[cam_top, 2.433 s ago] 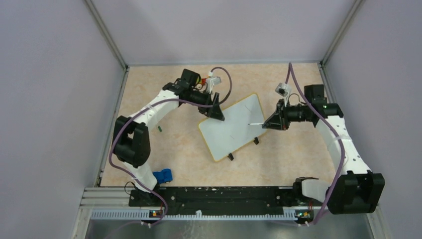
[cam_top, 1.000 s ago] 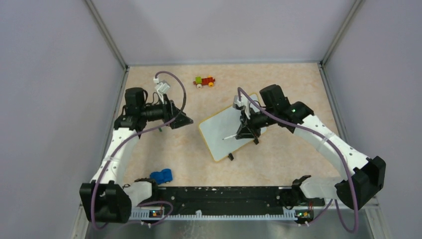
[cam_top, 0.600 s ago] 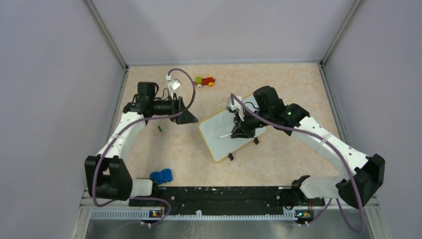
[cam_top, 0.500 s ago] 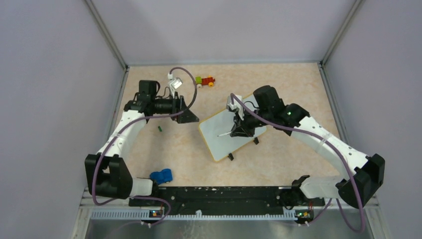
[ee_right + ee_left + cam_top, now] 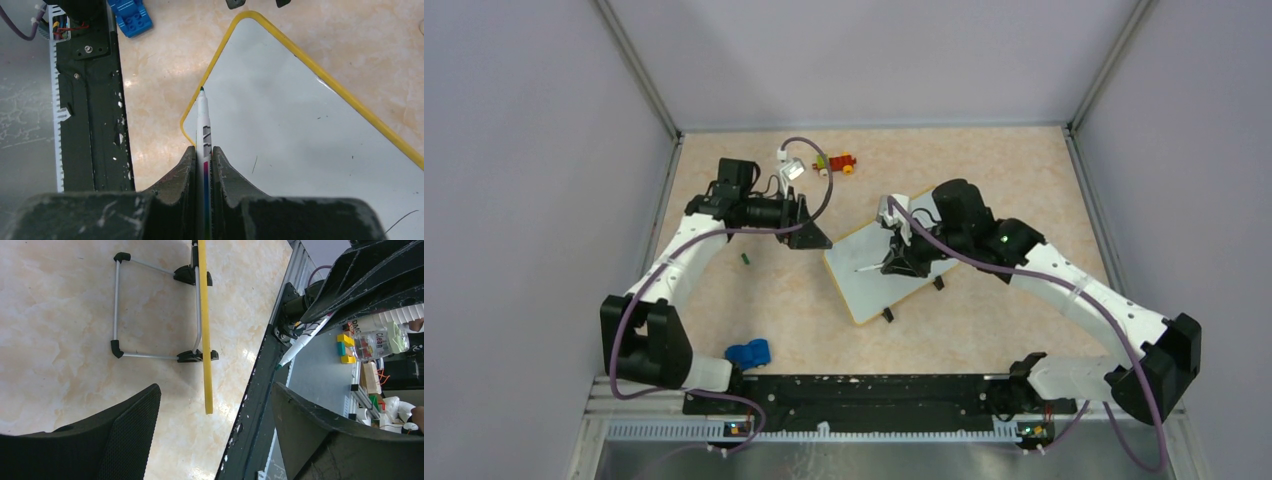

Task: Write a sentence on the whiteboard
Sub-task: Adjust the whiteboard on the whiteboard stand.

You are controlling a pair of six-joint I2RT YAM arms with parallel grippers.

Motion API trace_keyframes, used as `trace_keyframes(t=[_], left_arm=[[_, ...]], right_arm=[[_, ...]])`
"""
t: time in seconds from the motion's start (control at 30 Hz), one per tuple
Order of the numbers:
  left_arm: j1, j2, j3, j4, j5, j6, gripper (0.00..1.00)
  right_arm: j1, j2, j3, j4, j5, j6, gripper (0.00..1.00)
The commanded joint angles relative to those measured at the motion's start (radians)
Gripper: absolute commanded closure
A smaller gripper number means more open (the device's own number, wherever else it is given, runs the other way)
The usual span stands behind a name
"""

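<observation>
The whiteboard [image 5: 871,292] is white with a yellow rim and stands tilted on black feet mid-table. My right gripper [image 5: 897,262] hovers over it, shut on a white marker [image 5: 870,267]. In the right wrist view the marker [image 5: 203,117] points its green tip at the board's [image 5: 310,115] near corner, held in the right gripper [image 5: 204,149]. The sentence is not in view; only a couple of hair-thin marks show on the board. My left gripper [image 5: 814,238] is open beside the board's left corner. In its wrist view the yellow rim [image 5: 204,340] runs edge-on between the open fingers [image 5: 130,430].
A red, yellow and green toy train [image 5: 836,162] sits at the back. A blue toy [image 5: 749,352] lies near the left arm's base, also seen as the blue toy [image 5: 131,15]. A small green cap [image 5: 745,258] lies left of the board. The black rail [image 5: 854,390] spans the front.
My left arm has swung left, bringing its open gripper out to the board's left corner, jaws narrowing slightly. The right gripper has carried the marker a little leftward over the board.
</observation>
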Motion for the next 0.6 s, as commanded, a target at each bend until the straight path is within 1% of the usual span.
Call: trace_keyframes(t=[0.0,0.2,0.37,0.47,0.57], left_arm=[[-0.017,0.012,0.032,0.017,0.013,0.02,0.16],[-0.04,0.036,0.049,0.017,0.02,0.024,0.19],[-0.065,0.056,0.06,0.007,0.006,0.038,0.24],[-0.083,0.075,0.069,-0.004,0.003,0.047,0.29],[-0.1,0.1,0.085,-0.017,-0.005,0.06,0.37]], right_arm=[[0.024,-0.028,0.002,0.065,-0.024,0.004,1.0],[0.028,-0.02,0.004,0.092,-0.005,-0.021,1.0],[0.039,0.001,0.011,0.125,0.017,-0.026,1.0],[0.051,0.019,0.013,0.147,0.041,-0.035,1.0],[0.06,0.033,0.014,0.159,0.055,-0.044,1.0]])
